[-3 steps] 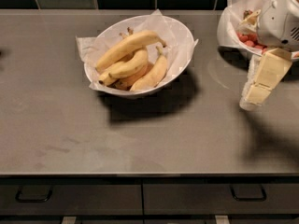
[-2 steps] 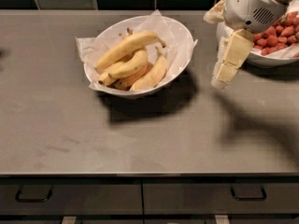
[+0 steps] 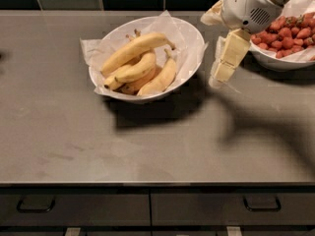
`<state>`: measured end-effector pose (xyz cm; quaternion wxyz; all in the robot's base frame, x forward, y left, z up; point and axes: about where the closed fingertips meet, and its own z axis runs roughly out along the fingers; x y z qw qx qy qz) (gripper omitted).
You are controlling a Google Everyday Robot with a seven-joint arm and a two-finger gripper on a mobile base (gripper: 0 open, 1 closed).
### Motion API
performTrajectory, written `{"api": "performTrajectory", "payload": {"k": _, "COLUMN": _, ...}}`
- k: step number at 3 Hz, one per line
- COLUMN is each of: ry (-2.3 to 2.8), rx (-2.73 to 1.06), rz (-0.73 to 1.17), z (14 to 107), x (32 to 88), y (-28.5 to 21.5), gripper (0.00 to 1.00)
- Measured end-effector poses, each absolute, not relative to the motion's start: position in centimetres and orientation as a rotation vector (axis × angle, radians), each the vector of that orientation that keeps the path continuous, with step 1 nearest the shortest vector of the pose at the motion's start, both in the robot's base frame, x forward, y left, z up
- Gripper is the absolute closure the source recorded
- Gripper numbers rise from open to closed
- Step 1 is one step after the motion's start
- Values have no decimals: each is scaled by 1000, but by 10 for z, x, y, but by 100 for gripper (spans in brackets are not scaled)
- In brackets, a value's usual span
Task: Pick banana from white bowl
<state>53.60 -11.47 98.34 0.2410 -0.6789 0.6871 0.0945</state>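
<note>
Cream end effector [image 3: 218,78] nearer white bowl [image 3: 112,88]

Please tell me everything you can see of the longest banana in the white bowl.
The banana is pale yellow, long and gently curved, with a dark stem tip at its upper right end. It looks whole and unpeeled. It lies on top of the shorter bananas in the white bowl, slanting from lower left to upper right. The gripper hangs right of the bowl, over the counter, apart from the banana.
</note>
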Motion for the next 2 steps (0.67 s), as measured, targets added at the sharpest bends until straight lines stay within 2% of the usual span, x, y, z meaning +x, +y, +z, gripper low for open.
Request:
{"api": "performTrajectory", "payload": {"k": 1, "ry": 1796, "rx": -1892, "rz": 352, "z": 976, "x": 565, "y": -79, "gripper": 0}}
{"api": "performTrajectory", "payload": {"k": 2, "ry": 1796, "rx": -1892, "rz": 352, "z": 976, "x": 565, "y": -79, "gripper": 0}}
